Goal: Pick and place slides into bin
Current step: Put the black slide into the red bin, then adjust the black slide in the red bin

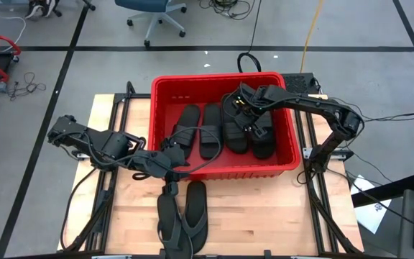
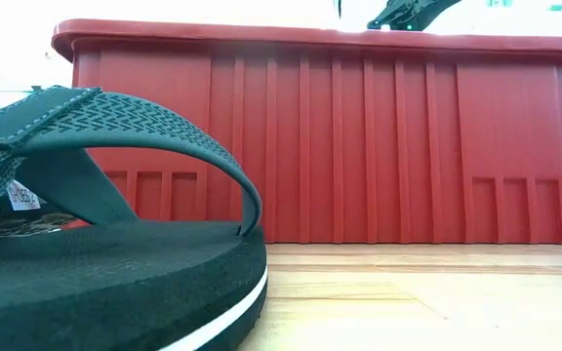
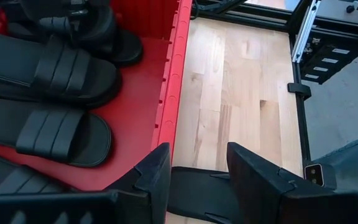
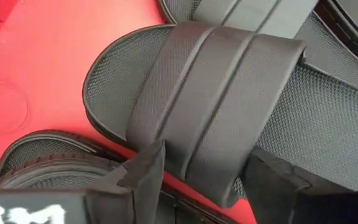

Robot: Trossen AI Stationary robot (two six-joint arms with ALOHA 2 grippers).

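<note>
Thong slide's (image 2: 96, 244) white tag (image 2: 22, 195) print seems unreadable beside bin (image 2: 359, 146).

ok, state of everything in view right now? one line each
bin: upright on the table, four slides inside
slides in the bin: lying side by side, straps up
thong sandals: two on the table in front of the bin, not yet picked
left gripper: open, at the bin's front wall above a thong sandal, empty
right gripper: open, low over a slide in the bin, holding nothing
table: wooden top
</note>
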